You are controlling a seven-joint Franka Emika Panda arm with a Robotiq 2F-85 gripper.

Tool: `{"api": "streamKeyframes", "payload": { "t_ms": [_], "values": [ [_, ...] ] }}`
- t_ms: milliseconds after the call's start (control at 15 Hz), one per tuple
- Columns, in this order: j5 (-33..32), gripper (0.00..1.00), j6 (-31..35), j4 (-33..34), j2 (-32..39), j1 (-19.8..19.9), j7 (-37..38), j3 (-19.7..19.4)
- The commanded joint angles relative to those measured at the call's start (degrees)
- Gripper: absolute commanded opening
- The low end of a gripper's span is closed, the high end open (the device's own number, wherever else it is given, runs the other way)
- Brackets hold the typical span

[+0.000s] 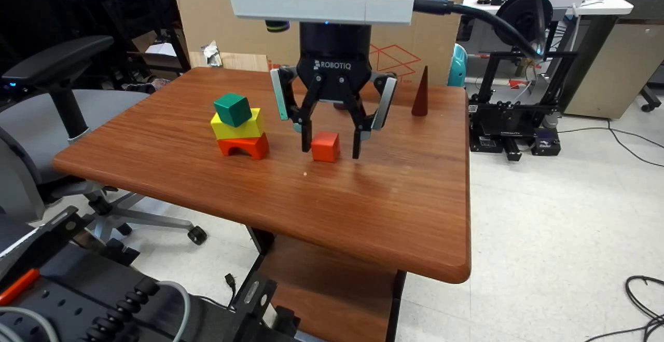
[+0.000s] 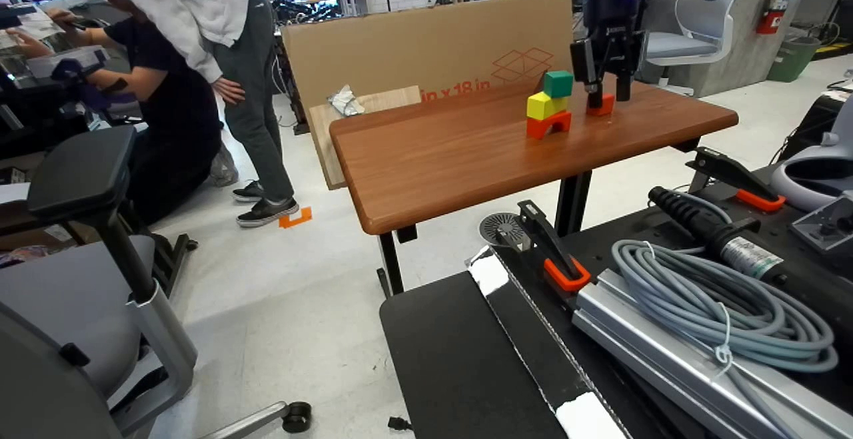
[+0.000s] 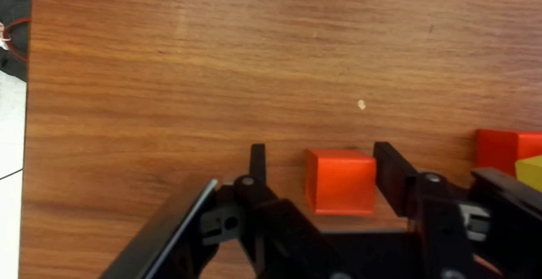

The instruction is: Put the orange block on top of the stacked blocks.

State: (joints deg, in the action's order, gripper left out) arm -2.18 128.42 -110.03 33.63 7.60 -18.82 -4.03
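The orange block (image 1: 325, 147) is resting on the table (image 1: 399, 202) between the jaws of the gripper (image 1: 332, 148), sitting off-centre, close to the jaw on the side of the stacked blocks (image 1: 237, 130). Whether that jaw and the block are touching is hard to tell. The gripper is pointing down with its jaws standing well apart, leaving plain room beside the block, and it is grasping nothing. The stacked blocks are standing near, a strip of tabletop separating them from the orange block. On the opposite side, in the wrist view, a broad stretch of wood is running out to a straight table edge. Farther off, a dark brown cone (image 1: 423, 98) is standing upright, and a cardboard sheet (image 1: 404, 36) is rising behind the table.
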Motion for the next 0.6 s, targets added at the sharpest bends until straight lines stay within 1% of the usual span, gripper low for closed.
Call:
{"api": "streamKeyframes", "payload": {
  "t_ms": [0,200,267,533],
  "values": [
    [-0.8,0.35,-0.1,1.0,0.0,1.1,0.1,0.7],
    [-1.0,0.13,0.2,-0.2,-1.2,0.9,0.0,0.7],
    [-1.0,0.08,0.2,-0.7,-1.8,0.9,-0.1,0.7],
    [-1.9,0.08,0.7,-4.3,-6.8,0.1,0.0,0.8]
  ]
}}
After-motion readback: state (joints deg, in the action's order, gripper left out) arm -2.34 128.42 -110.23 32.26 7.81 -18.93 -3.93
